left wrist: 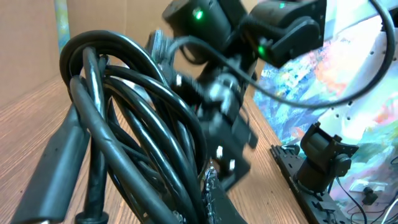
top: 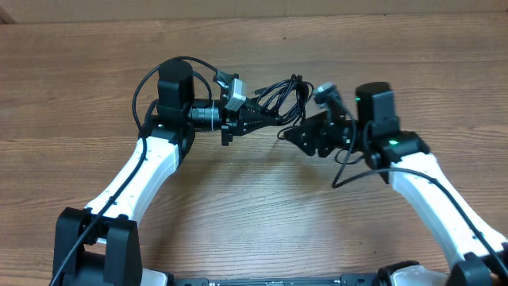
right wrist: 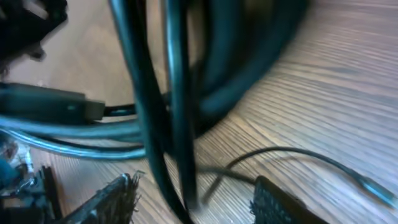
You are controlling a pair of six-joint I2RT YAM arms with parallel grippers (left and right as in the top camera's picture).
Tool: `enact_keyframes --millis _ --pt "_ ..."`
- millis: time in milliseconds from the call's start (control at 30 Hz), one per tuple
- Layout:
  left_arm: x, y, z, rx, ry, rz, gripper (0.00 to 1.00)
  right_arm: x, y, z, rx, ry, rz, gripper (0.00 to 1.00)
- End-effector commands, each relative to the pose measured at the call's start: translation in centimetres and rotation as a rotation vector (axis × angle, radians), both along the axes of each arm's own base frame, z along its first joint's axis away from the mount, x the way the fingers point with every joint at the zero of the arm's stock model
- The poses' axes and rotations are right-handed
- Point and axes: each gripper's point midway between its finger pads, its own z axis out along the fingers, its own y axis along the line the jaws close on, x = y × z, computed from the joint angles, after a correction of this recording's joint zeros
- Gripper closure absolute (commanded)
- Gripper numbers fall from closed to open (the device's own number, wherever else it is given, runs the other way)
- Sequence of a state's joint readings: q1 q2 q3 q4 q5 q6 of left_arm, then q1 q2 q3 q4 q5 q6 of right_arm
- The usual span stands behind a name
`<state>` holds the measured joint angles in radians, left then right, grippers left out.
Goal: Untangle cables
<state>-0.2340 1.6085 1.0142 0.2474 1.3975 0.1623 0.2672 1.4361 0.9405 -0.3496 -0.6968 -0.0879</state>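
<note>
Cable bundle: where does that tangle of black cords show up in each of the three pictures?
Overhead: the cable bundle sits upper centre.
Left wrist: its black loops fill the left half, very close to the camera.
Right wrist: blurred cords cross the top and centre.
Shared landmark: the wooden table lies beneath it in all three.

A brown wood-grain table (top: 262, 230) carries the workspace; beyond its far edge stand a tan panel (left wrist: 28, 50) and a multicoloured sheet (left wrist: 308, 78).
</note>
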Motion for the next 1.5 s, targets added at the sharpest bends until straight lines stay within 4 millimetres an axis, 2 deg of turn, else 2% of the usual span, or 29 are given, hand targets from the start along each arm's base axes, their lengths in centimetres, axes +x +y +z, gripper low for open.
enact_keyframes --millis 0,67,167,300,367,500,600,667,833,1033,1100,1200,1367,1467 --pt "-0.2 0.0 1.9 -0.012 0.048 0.001 0.94 0.9 1.7 -1.1 -0.025 -0.079 0.073 0.59" --pt "-0.1 0.0 2.0 -0.014 0.059 0.003 0.93 1.4 2.0 -1.7 -0.023 -0.085 0.075 0.77" --pt "-0.1 0.1 2.1 -0.014 0.059 0.004 0.93 1.8 2.1 -2.6 -0.024 -0.066 0.071 0.96" --pt "0.9 0.6 1.9 -0.007 0.062 0.058 0.93 1.1 1.9 -3.3 -0.009 0.032 0.041 0.96" --pt "2.6 1.0 1.1 0.021 0.092 0.16 0.94 0.3 2.1 -3.4 0.017 0.099 0.042 0.96" --pt "3.9 1.4 -0.1 0.063 0.134 0.25 0.94 -1.4 2.7 -2.8 0.07 0.155 0.101 0.96" --pt "3.8 1.4 -0.6 0.076 0.121 0.248 0.94 -2.4 2.9 -1.4 0.118 0.197 0.112 0.96" --pt "3.7 1.5 -0.8 0.083 0.11 0.245 0.93 -3.2 3.2 0.3 0.165 0.192 0.146 0.96" --pt "3.5 1.5 -1.4 0.101 0.067 0.234 0.94 -5.1 3.4 4.9 0.246 0.116 0.206 0.96" --pt "3.4 1.5 -1.6 0.109 0.046 0.232 0.94 -6.4 3.0 8.4 0.266 0.008 0.221 0.96" --pt "3.4 1.5 -1.6 0.109 0.048 0.23 0.95 -6.3 2.8 8.7 0.256 -0.016 0.203 0.96" --pt "2.8 1.4 -1.4 0.096 0.053 0.198 0.96 -5.4 2.5 8.1 0.218 -0.027 0.151 0.96" --pt "1.1 1.1 -0.6 0.052 0.063 0.097 0.96 -4.2 2.1 7.8 0.186 -0.052 0.096 0.96" --pt "-0.3 0.8 0.0 0.02 0.065 0.014 0.96 -2.9 1.4 7.4 0.14 -0.085 0.025 0.96"
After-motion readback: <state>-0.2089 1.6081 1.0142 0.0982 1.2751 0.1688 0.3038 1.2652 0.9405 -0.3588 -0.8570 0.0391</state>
